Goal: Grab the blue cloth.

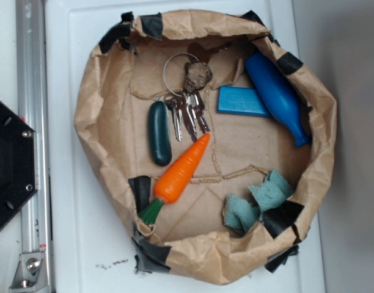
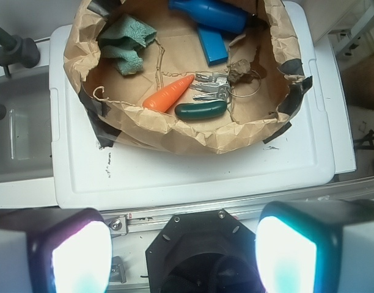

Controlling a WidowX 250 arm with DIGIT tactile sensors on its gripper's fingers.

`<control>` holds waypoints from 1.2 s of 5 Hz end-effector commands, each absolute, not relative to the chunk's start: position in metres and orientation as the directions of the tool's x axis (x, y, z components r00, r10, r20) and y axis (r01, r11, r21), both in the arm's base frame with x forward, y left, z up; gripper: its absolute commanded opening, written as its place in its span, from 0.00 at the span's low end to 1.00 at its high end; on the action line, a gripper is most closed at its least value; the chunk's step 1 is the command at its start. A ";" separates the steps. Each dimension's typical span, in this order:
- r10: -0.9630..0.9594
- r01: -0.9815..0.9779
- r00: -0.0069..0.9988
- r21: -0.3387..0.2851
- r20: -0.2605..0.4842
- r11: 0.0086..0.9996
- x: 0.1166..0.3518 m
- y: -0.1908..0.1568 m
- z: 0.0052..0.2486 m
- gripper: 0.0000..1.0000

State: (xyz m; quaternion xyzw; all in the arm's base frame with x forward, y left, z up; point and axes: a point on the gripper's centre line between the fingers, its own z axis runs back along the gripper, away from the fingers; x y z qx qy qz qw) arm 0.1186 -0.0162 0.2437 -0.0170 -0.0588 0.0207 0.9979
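Observation:
The blue cloth (image 1: 260,200) is a crumpled pale teal strip lying inside the brown paper basket (image 1: 92,116), against its lower right wall in the exterior view. In the wrist view the blue cloth (image 2: 127,41) lies at the basket's upper left. My gripper (image 2: 184,256) shows only in the wrist view, high above and well back from the basket, over the black base plate. Its two glowing pads (image 2: 80,256) stand wide apart with nothing between them. No part of the gripper shows in the exterior view.
Also in the basket: an orange toy carrot (image 1: 182,172), a dark green pickle-shaped toy (image 1: 159,132), a key ring with keys (image 1: 188,111), a rigid blue block (image 1: 242,101) and a blue plastic bottle (image 1: 277,95). The basket sits on a white lid (image 2: 193,177). A black base plate (image 1: 10,165) lies left.

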 end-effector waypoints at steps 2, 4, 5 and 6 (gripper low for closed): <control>-0.082 0.070 0.971 0.061 0.225 0.996 0.169 -0.013 0.194 1.00; -0.281 0.265 0.890 0.096 0.358 0.960 0.261 -0.025 0.153 1.00; -0.358 0.351 0.858 0.089 0.369 0.932 0.285 -0.030 0.136 1.00; -0.432 0.425 0.818 0.106 0.379 0.899 0.296 -0.037 0.118 1.00</control>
